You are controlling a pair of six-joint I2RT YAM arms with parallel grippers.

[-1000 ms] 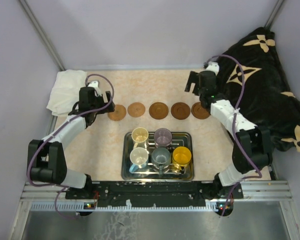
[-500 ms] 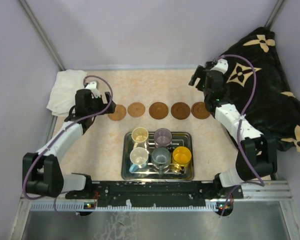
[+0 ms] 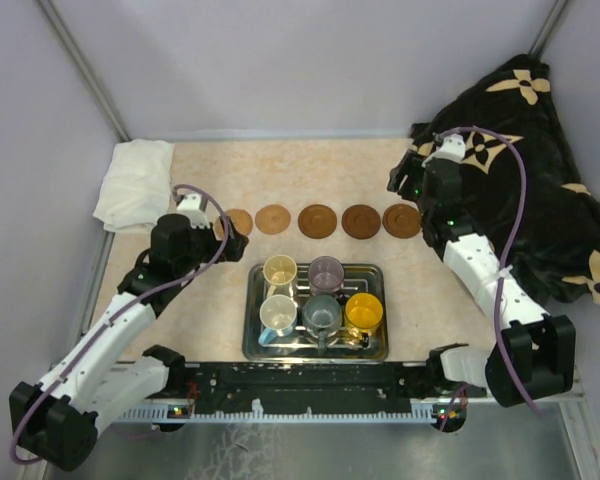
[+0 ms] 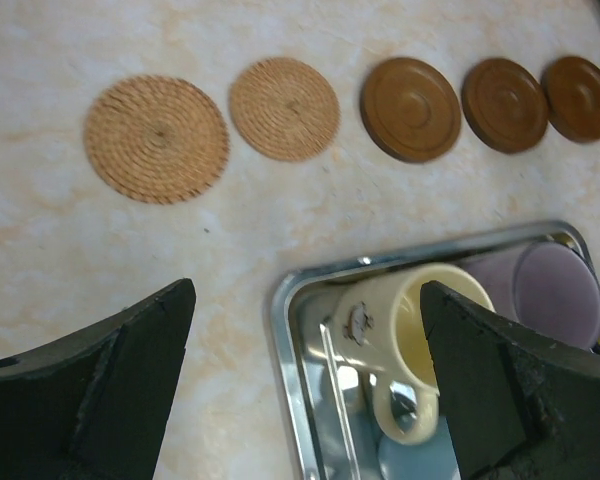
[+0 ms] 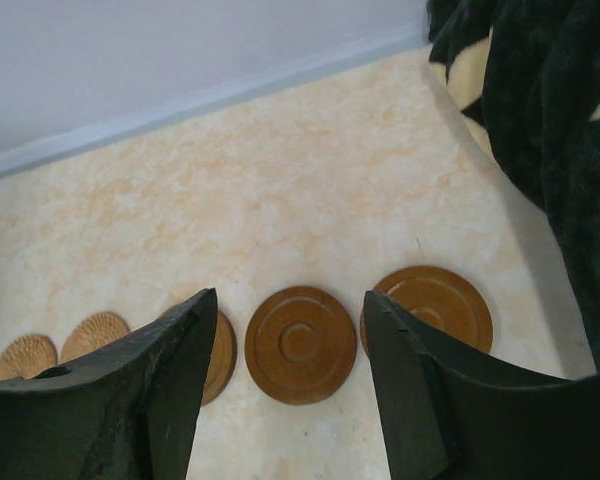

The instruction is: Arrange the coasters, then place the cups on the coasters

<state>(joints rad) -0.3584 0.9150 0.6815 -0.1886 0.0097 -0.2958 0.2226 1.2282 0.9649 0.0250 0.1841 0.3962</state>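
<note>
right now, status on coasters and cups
Left end effector open, empty; right end effector open, empty. Five coasters in a row. Five cups in tray. Nothing blocking.

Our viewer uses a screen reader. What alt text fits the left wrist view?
The open left gripper frames a cream-yellow cup in the corner of a metal tray, a purple cup beside it. Beyond, five coasters lie in a row on the table: two woven, three dark wood.

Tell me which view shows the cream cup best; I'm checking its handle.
Left wrist view: the cream cup sits close up in the tray, handle toward the picture's lower edge. Top external shows it small, from above. Right wrist misses it.
</note>
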